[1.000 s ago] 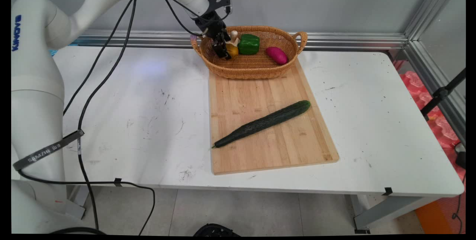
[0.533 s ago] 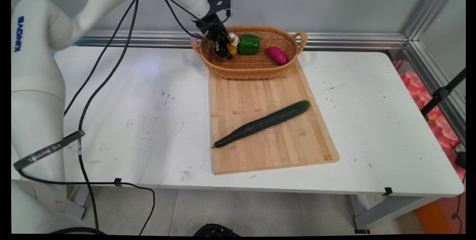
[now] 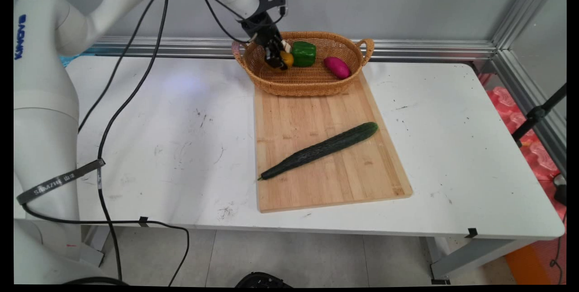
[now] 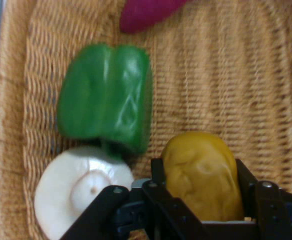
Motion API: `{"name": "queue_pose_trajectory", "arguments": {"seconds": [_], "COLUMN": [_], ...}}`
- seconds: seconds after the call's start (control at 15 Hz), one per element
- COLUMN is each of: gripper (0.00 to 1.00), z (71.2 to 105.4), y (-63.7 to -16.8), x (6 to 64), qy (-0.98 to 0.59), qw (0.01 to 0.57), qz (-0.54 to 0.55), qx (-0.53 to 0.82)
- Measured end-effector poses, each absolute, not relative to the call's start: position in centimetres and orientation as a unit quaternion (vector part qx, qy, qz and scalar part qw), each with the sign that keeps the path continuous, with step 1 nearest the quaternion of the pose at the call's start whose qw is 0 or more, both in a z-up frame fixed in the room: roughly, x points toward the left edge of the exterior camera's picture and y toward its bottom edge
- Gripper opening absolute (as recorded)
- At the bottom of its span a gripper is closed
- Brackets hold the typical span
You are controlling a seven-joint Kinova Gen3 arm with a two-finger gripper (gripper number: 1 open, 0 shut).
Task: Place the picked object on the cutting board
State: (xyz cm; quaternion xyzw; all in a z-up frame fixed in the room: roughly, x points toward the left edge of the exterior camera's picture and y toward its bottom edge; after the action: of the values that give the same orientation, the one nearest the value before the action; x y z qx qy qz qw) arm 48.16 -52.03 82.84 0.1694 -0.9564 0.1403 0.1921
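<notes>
- A white robot arm reaches in from the upper left, and its black gripper point(image 3: 277, 61) points down into a woven basket point(image 3: 307, 85) at the back of a white table point(image 3: 149, 138).
- In the hand view, the gripper point(image 4: 198, 172) has its two fingers point(image 4: 158, 172) closed to a narrow gap, one on each side of a yellow potato point(image 4: 202, 172), so that it grips the potato between them.
- The yellow potato point(image 3: 287, 59) sits in the left part of the basket, low, close above the woven bottom; whether it touches the bottom cannot be told.
- Just beside the potato is a white mushroom point(image 4: 83, 192), stem up, next to one finger.
- A green pepper point(image 4: 107, 105) lies against the mushroom, just past the potato; in the main view the pepper point(image 3: 303, 53) is in the middle of the basket.
- A purple sweet potato point(image 3: 336, 67) lies in the right part of the basket, apart from the pepper.
- The basket stands on the far end of a wooden cutting board point(image 3: 325, 179).
- A long dark green cucumber point(image 3: 321, 149) lies slantwise across the board, well apart from the basket.
- Black cables point(image 3: 122, 102) hang from the arm down past the table's left side.
</notes>
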Motion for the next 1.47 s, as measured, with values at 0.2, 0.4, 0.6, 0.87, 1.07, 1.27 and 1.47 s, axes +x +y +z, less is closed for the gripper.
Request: {"name": "queue_pose_trajectory", "arguments": {"seconds": [0.2, 0.4, 0.6, 0.87, 1.07, 1.27, 1.47], "gripper": [0.00, 0.00, 0.00, 0.00, 0.00, 0.00, 0.00], "z": [85.9, 88.7, 91.4, 93.1, 93.1, 91.9, 90.2], "y": [-50.7, -49.2, -47.3, -44.5, -42.2, -39.5, -37.4], "x": [45.6, 42.5, 38.8, 34.8, 32.1, 29.5, 27.4], "qy": [-0.954, -0.950, -0.944, -0.936, -0.933, -0.932, -0.931], "qw": [0.205, 0.226, 0.254, 0.281, 0.294, 0.303, 0.309], "qz": [0.144, 0.142, 0.132, 0.114, 0.103, 0.092, 0.085], "qx": [0.165, 0.163, 0.166, 0.177, 0.180, 0.177, 0.174]}}
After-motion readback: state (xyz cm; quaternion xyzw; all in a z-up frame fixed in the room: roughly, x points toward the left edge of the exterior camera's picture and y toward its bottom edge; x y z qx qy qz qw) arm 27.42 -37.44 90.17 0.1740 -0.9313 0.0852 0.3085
